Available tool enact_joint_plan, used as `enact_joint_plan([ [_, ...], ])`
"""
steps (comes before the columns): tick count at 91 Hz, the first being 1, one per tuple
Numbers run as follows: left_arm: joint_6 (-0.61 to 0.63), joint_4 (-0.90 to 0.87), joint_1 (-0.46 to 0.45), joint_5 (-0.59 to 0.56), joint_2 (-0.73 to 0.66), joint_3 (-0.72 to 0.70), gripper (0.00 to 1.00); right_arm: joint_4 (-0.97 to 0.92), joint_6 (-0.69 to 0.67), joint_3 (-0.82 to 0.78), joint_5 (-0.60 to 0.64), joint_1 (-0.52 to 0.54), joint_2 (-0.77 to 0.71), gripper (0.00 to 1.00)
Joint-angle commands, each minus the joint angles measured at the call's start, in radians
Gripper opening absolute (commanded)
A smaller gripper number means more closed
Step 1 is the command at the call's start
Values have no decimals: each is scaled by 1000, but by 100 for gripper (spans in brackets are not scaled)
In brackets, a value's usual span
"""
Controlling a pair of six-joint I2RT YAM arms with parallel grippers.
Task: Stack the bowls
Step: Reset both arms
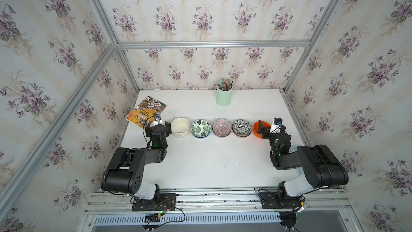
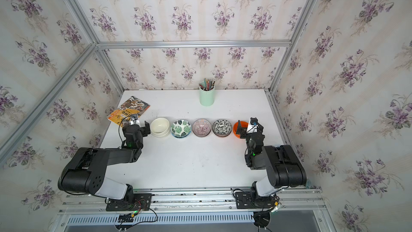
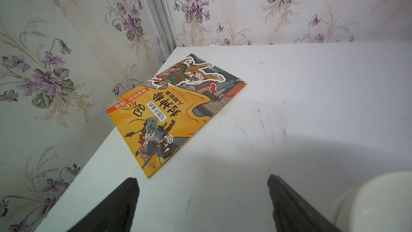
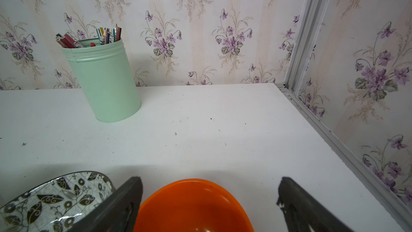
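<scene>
With paired round bowls [image 1: 221, 127] lining the matte worktop [image 1: 211, 164] across mid-frame, the released left hand [image 3: 201, 180] is hovering beside the cream-white bowls [image 1: 180, 127] while the released right hand [image 4: 210, 179] is straddling the glossy orange bowl [image 4: 191, 206], whose slick curved rim is probably risking a slip into the floral bowl [image 4: 55, 197]

So the left arm [image 1: 124, 170] is lower left of frame, right arm [image 1: 321, 168] lower right, both bent at the elbow. The left claw [image 3: 201, 179] and right claw [image 4: 209, 179] are spread wide.
</scene>
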Motion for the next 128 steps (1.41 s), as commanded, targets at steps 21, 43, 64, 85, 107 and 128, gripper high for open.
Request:
enact_joint_plan([
  [21, -16, 42, 19, 76, -10, -13, 99, 17, 5, 2, 9, 0, 2, 100],
  [43, -36, 136, 44, 133, 25, -58, 99, 19, 5, 0, 14, 0, 2, 100],
  [64, -16, 82, 42, 142, 47, -11, 100, 20, 5, 0, 14, 0, 0, 100],
  [85, -17, 82, 42, 137, 48, -9, 100, 19, 5, 2, 15, -1, 1, 100],
  [107, -19, 78, 42, 137, 47, -8, 100, 18, 6, 1, 16, 0, 0, 100],
  [128, -19, 79, 42, 137, 47, -8, 100, 20, 6, 1, 18, 0, 1, 100],
])
